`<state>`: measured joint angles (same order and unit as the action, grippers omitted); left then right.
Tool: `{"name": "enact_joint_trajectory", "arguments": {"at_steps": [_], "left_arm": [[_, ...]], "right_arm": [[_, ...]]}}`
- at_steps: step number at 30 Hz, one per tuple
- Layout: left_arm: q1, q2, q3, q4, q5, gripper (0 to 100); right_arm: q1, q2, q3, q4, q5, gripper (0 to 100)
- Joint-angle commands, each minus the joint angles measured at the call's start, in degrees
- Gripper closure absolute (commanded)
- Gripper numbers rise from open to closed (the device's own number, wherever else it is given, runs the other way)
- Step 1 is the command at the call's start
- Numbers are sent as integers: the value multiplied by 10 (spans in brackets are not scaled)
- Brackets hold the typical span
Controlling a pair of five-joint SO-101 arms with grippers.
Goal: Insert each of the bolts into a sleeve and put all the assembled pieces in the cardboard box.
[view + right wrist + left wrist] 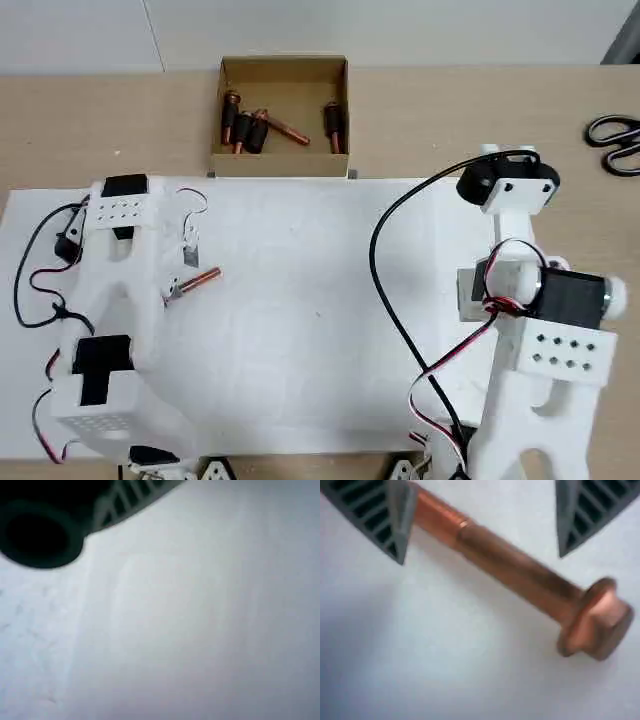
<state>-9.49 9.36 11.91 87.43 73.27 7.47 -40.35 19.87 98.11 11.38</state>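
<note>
Hovering low near the white sheet's [330,300] left edge, my left claw [481,554] is released, straddling the copper bolt [520,580] lying flat there. Cardboard box [283,64] just past the sheet's far edge holds sleeved bolts [245,128]. Right arm [530,330] by the right edge; its claw's state I cannot tell.

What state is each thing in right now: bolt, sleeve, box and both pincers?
bolt: lying flat on the white mat, bare, no sleeve on it.
left pincer: open, tips either side of the bolt's shank.
sleeve: empty, hollow end showing, up at the right pincer.
right pincer: grip cannot be judged.
cardboard box: open-topped, holding four assembled pieces.
</note>
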Motion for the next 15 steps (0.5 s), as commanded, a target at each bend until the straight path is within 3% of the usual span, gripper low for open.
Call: {"name": "enact_joint_trajectory", "arguments": {"at_steps": [1, 15], "left_arm": [[-3, -8, -23, 15, -6, 815], [-18, -3, 32, -34, -13, 815]], "right_arm": [[5, -7, -2, -11, 4, 996], [5, -12, -2, -5, 4, 996]]}}
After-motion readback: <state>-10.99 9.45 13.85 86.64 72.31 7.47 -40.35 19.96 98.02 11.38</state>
